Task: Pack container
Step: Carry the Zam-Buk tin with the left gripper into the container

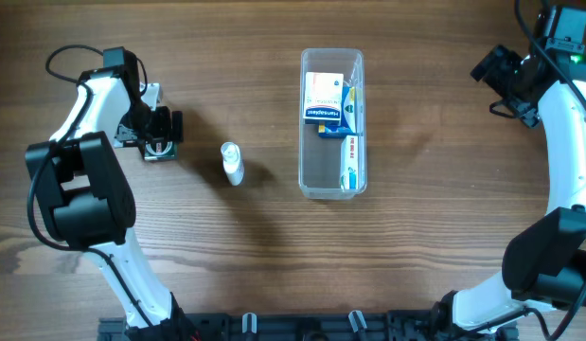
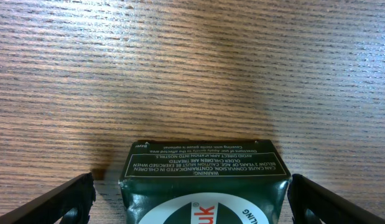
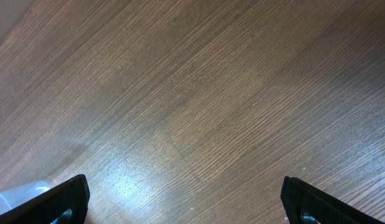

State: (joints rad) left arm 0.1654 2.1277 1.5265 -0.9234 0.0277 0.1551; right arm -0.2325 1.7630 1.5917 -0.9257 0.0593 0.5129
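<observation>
Partly packed: clear rectangular plastic container (image 1: 322, 169) mid-table (image 1: 416, 237), holding several small cardboard boxes (image 1: 323, 99). Left to pack: small white bottle (image 1: 232, 162) and dark green carton (image 2: 203, 171), straddled by the spread, untouching left gripper (image 1: 161, 137). Right gripper (image 3: 186, 198) released, over bare wood

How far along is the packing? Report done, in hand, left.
Done: several boxes lie in the container. In hand: the left pincer is open around the green box, not gripping. Left: that box and the white bottle on the table. The right pincer hangs open.
</observation>
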